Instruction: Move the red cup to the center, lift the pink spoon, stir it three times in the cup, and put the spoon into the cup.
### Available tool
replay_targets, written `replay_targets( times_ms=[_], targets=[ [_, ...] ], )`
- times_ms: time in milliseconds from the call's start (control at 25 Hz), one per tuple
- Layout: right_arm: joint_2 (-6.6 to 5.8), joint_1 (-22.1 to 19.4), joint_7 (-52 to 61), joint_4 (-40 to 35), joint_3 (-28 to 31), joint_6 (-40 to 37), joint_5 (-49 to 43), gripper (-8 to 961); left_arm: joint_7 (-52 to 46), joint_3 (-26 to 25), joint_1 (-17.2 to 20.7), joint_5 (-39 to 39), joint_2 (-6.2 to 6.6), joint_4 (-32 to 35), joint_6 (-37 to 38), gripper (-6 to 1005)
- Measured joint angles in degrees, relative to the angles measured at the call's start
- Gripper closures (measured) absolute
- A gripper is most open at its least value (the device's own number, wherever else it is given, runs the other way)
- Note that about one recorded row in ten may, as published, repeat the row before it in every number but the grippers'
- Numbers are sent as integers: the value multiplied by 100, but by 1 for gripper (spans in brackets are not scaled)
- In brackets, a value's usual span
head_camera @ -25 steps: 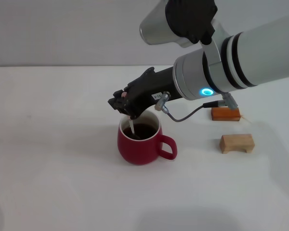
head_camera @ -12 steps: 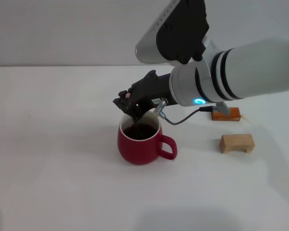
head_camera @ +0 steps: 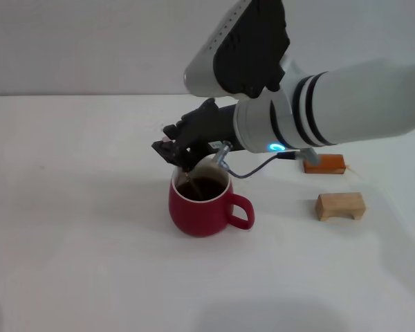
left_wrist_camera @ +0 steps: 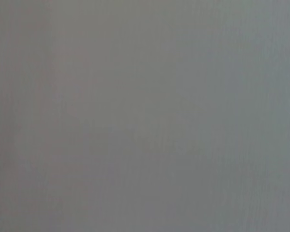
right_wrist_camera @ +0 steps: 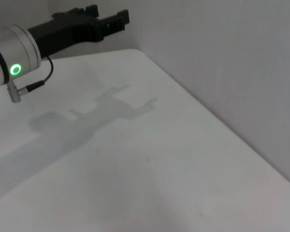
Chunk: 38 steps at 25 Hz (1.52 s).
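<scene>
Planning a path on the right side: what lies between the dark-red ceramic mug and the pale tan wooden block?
Only bare white table in the head view, between the dark-red ceramic mug and the pale tan wooden block.

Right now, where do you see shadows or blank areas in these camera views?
Head view: a soft shadow lies on the table beside the red cup, below the right gripper. Right wrist view: a gripper's shadow falls across the white tabletop. Left wrist view: plain grey, nothing to make out.
</scene>
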Motion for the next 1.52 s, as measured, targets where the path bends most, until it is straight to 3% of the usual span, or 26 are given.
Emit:
replay_targets(
  times_ms=[120,200,240,320,360,400,440,520,560,600,760,800,960,1160,1360,1520],
  targets=[
    [0,-31,-133,-6,-184,-489,-26,710,-1,6,0,0,0,-1,0,172],
    [6,-128,-260,-16,-454,-1453,-181,705,-2,7,0,-1,0,-1,0,172],
    [6,-128,-260,-16,-454,-1453,-181,702,-3,7,0,-1,0,-1,0,172],
    [28,-312,-270,-72,-690,-2508,-462,697,-11,7,-2,-2,0,-1,0,172],
    [47,-579,-243,-241,-942,-3752,-634,697,-47,7,-6,-2,-8,-1,0,172],
    [47,-579,-243,-241,-942,-3752,-634,697,-47,7,-6,-2,-8,-1,0,172],
    [53,-695,-243,-398,-1081,-4487,-657,697,-73,9,-8,1,-13,-1,0,172],
    [59,-903,-243,-878,-1388,-6077,-667,697,-126,16,-12,-1,-15,-1,-1,172],
    [67,-1016,-233,-1405,-1580,-7472,-614,697,-169,27,-23,-2,-16,-1,0,172],
    [67,-1016,-233,-1405,-1580,-7472,-614,697,-169,27,-23,-2,-16,-1,0,172],
    [51,-1309,-127,-2455,-1911,-10366,203,698,-222,48,-46,0,-18,-10,-1,172],
    [51,-1309,-127,-2455,-1911,-10366,203,698,-224,49,-49,1,-18,-10,0,172],
    [30,-1851,456,-3318,-1825,-12246,910,698,-224,55,-52,2,-23,-10,0,172],
    [-48,-2327,1145,-4117,-1632,-12913,1181,674,-224,59,-29,5,-26,-10,0,172],
    [-111,-2755,1174,-3951,-1266,-12557,1167,649,-225,57,-10,6,-26,-10,6,172],
    [-25,-2964,1294,-4024,-833,-12604,1124,630,-224,51,39,8,-27,-9,35,172]
  ],
)
